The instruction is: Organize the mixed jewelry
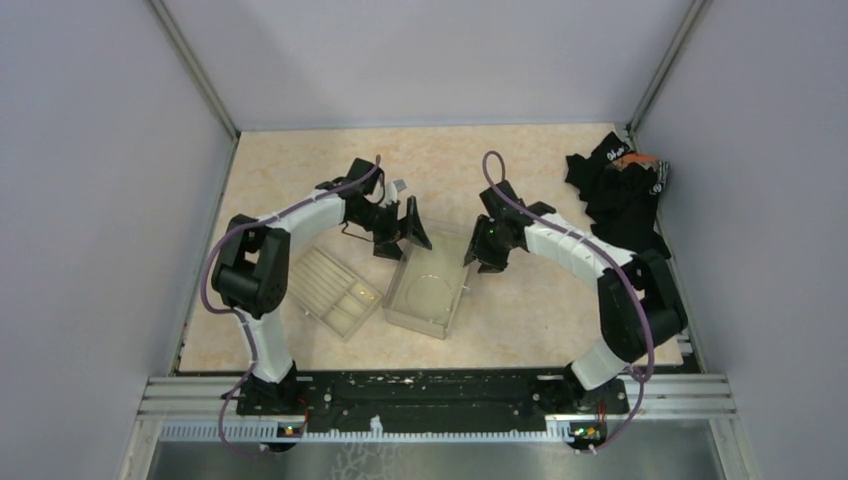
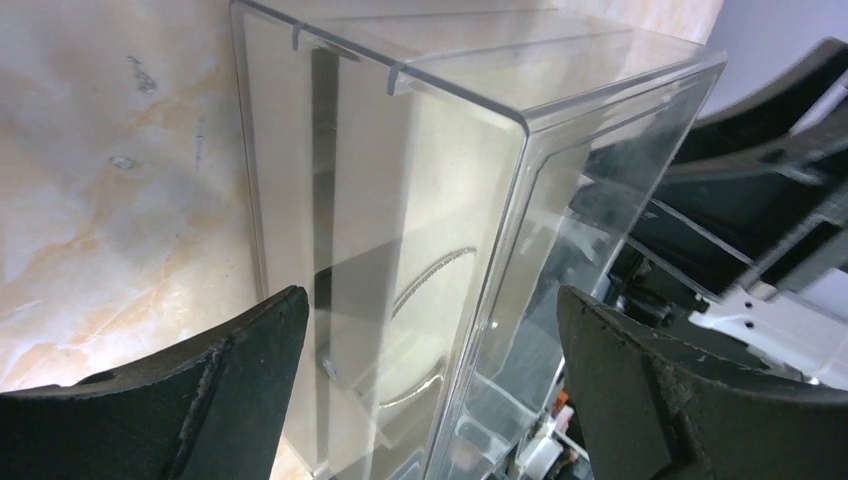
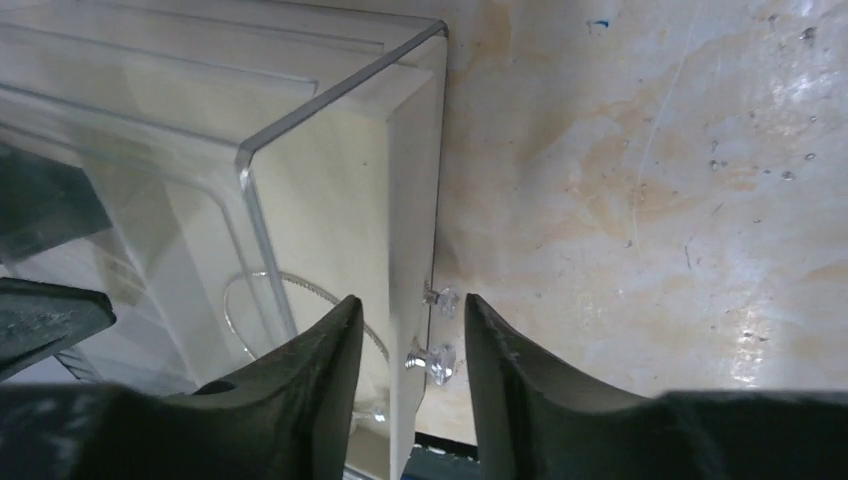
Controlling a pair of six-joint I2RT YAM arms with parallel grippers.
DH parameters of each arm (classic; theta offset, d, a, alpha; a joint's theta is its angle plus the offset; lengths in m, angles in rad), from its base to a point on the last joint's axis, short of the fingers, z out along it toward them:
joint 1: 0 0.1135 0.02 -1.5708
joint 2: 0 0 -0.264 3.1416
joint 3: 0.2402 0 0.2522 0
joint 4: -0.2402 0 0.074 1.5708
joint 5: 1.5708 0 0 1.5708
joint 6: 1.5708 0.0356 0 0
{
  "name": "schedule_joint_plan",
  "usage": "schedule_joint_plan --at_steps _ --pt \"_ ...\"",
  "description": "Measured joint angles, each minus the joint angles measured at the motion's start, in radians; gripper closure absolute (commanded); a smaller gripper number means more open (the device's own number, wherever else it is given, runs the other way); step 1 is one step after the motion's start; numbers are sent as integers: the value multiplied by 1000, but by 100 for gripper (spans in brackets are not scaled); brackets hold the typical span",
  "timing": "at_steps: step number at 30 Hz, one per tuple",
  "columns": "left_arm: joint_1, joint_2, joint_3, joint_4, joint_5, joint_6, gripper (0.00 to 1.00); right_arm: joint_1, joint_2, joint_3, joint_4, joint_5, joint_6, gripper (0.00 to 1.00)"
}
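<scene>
A thin silvery loop (image 1: pixel 428 288) lies inside a clear plastic drawer box (image 1: pixel 445 318) at the table's middle. It also shows through the wall in the left wrist view (image 2: pixel 432 270) and in the right wrist view (image 3: pixel 290 285). My left gripper (image 1: pixel 402 238) is wide open at the box's far left corner, and its fingers straddle that corner (image 2: pixel 430 300). My right gripper (image 1: pixel 478 258) is open, a narrow gap (image 3: pixel 411 300) astride the box's wall and its small crystal knob (image 3: pixel 432 362), without touching either. A tiny shiny piece (image 3: pixel 378 413) lies in the box by the loop.
A beige compartmented tray (image 1: pixel 322 272) lies just left of the clear box. A black cloth heap (image 1: pixel 620 195) sits at the far right against the wall. Grey walls enclose the table on three sides.
</scene>
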Motion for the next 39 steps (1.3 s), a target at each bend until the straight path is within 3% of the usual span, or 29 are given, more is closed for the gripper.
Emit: schedule_joint_plan --at_steps 3,5,8,9,14,23,30,33,39 --pt "0 -17 -7 0 -26 -4 1 -11 -54 -14 6 16 -2 53" --pt "-1 -24 -7 0 -33 -8 1 -29 -135 -58 24 19 -2 59" --pt "-3 -37 -7 -1 -40 -12 1 -76 -274 -153 59 21 9 95" --pt "-3 -42 -7 -1 -40 -12 1 -90 -302 -176 64 24 12 100" --pt "-3 -55 -10 0 -41 -12 1 -117 -283 -230 116 9 54 100" --pt "-6 -64 -72 5 -36 -12 1 -45 -16 -173 266 -117 87 100" --pt "-2 -52 -66 47 -39 -56 1 -77 31 -106 235 -110 61 100" --pt "-3 11 -11 99 -19 -108 1 -126 46 -68 217 -96 38 99" --pt "-3 222 243 192 25 -187 1 -217 140 148 100 0 -63 88"
